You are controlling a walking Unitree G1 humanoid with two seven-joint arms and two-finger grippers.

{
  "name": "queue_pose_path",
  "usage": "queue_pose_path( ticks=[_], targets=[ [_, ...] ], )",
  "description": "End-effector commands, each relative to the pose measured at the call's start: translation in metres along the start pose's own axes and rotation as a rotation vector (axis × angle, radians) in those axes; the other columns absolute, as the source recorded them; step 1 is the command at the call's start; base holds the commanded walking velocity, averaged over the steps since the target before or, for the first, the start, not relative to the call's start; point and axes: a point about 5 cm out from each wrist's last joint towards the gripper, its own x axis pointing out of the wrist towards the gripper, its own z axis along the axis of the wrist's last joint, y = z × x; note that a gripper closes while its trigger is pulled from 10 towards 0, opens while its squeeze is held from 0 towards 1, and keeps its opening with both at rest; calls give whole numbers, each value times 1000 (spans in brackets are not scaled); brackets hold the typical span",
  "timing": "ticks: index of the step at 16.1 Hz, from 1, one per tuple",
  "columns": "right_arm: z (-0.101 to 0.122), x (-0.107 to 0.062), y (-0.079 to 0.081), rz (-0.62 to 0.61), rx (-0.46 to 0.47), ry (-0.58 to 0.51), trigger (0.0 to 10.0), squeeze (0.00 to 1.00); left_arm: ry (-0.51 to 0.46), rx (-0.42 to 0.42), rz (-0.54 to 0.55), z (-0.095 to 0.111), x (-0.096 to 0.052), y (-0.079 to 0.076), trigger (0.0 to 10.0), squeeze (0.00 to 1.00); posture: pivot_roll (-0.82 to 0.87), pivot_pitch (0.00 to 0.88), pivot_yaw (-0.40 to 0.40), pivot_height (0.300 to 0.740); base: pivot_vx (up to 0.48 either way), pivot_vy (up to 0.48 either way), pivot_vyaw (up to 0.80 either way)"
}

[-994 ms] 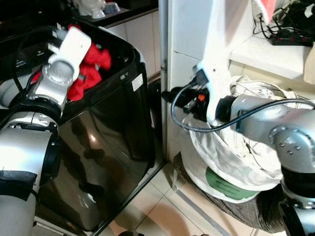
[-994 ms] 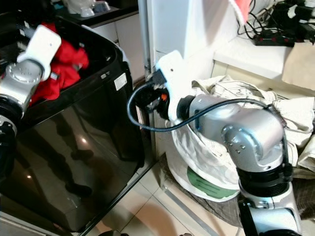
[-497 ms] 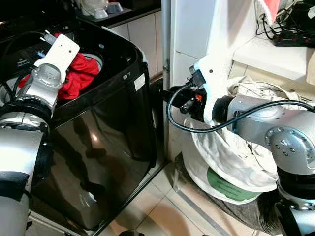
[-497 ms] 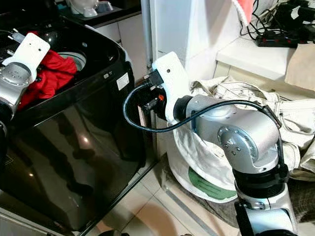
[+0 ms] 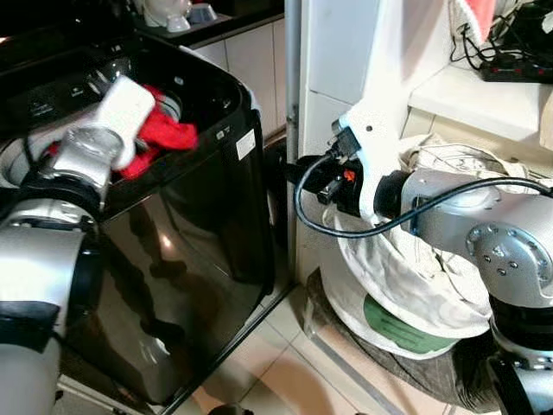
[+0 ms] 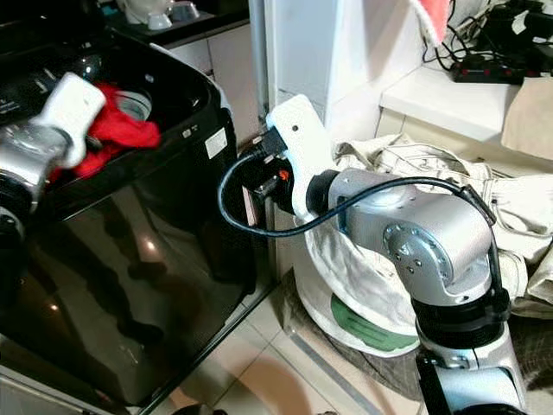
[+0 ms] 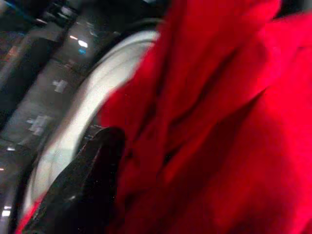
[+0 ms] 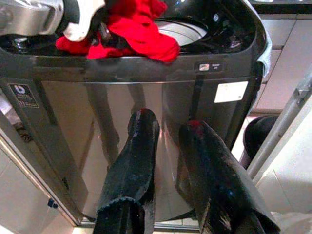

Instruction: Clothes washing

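Clearly the red garment (image 5: 160, 134) hangs over the drum opening of the black washing machine (image 5: 199, 225), gripped by the left tool (image 8: 100, 31); loading is underway. Next, I think, lower and release. The right tool (image 8: 168, 161) waits, slightly open, near the laundry bag (image 5: 406, 285).

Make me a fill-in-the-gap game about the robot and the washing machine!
1. The cloth that the left gripper holds over the washing machine is coloured ____.
2. The washing machine's shiny front is coloured ____.
3. The white laundry bag sits beside the machine, on the robot's ____ side.
4. The right gripper holds ____ between its fingers.

Missing words: red; black; right; nothing
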Motion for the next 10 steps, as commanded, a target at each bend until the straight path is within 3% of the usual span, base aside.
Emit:
queue_pose_path(
  ticks=[1, 2, 3, 4, 6, 8, 10],
  targets=[
    [-2, 0, 1, 0, 1, 4, 10000, 0, 21, 1, 28, -5, -1, 5, 10000, 1000, -131, 0, 92, 740, 0, 0, 0],
    [-1, 0, 0, -7, 4, 2, 10000, 0, 9, 8, 60, -3, -2, 9, 10000, 1000, -131, 0, 92, 740, 0, 0, 0],
    [0, 1, -3, -28, 21, -8, 10000, 0, -112, 77, 287, 17, -9, 32, 10000, 878, -130, 0, 91, 740, 0, 0, 0],
    [1, 1, -5, -39, 27, -12, 10000, 0, -169, 137, 386, 27, -13, 41, 10000, 0, -131, 0, 91, 740, 0, 0, 0],
    [1, 2, -8, -57, 28, -11, 10000, 0, -187, 159, 394, 31, -14, 42, 10000, 0, -130, 0, 90, 740, 0, 0, 0],
    [0, 3, -9, -71, 31, -7, 10000, 0, -102, 187, 142, 14, -2, 10, 10000, 0, -130, 0, 89, 740, 0, 0, 0],
    [0, 4, -9, -75, 28, -4, 10000, 0, -83, 183, 133, 9, -1, 7, 10000, 0, -132, 0, 90, 740, 0, 0, 0]
  ],
)
